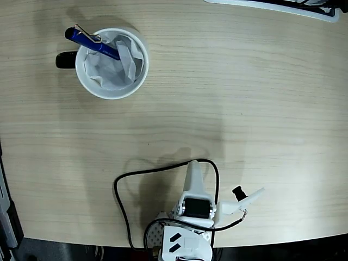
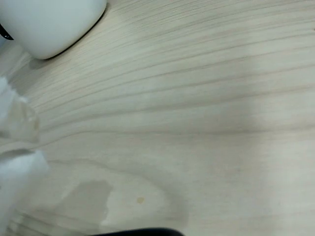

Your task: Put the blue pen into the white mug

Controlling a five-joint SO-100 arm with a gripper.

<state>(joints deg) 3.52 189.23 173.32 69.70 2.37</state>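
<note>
Up at the top left of the fixed view, the blue pen [image 1: 91, 44] leans inside the white mug [image 1: 87, 81] (clip end sticking out) — my pincer [image 1: 251, 197] sits folded back near the worktop [image 1: 228, 98] edge, jaws spread.

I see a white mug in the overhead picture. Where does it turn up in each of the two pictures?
Fixed view: the white mug stands upper left on the table, the blue pen leaning in it.
Wrist view: only the white mug's outer wall shows, top left corner; the pen is not in view.
Shared landmark: the pale wood-grain table, also filling the wrist view.
</note>
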